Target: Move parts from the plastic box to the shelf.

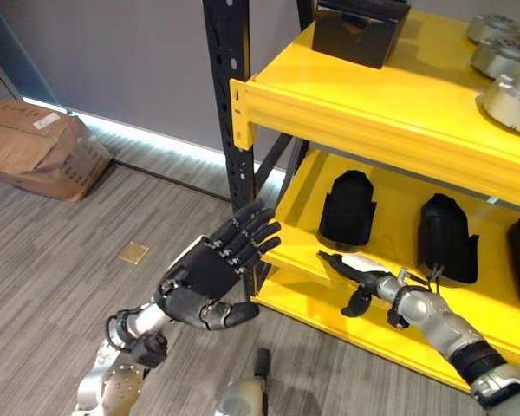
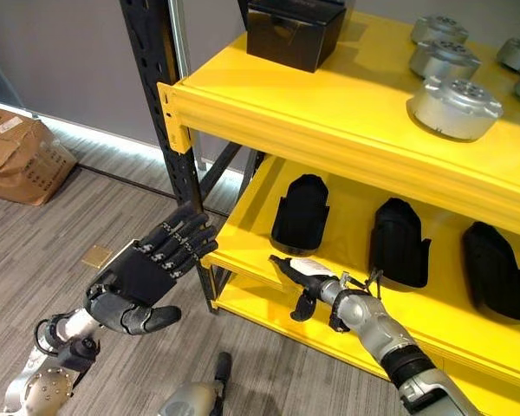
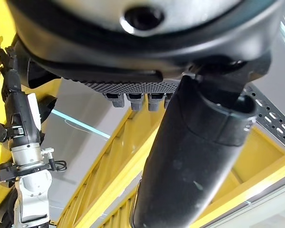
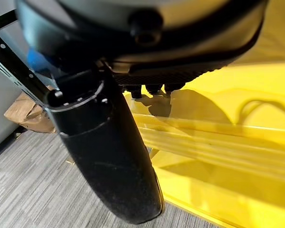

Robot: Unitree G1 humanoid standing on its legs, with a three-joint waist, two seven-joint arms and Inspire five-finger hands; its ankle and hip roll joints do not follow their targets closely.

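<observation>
Shelf: a yellow metal shelf on black perforated steel uprights, with an upper deck and a lower deck over a grey striped carpet floor.
Upper deck: a black open-fronted box stands near the upright; several round silver metal parts sit in rows toward the right end, close to one another.
Lower deck: three black moulded plastic parts stand upright side by side, apart from one another, set back from the front edge.
Left robot hand: the left robot hand hangs in the air in front of the shelf's black upright, palm up, fingers straight and spread, thumb curled below; it holds nothing and touches nothing.
Right robot hand: the right robot hand lies at the front edge of the lower deck, fingers stretched flat along the lip, thumb hanging below; it is open and empty, in front of the leftmost black part but apart from it.
Floor: a crumpled brown cardboard box lies by the grey wall, well apart from the shelf; a small brass floor plate is set in the carpet between them.
</observation>
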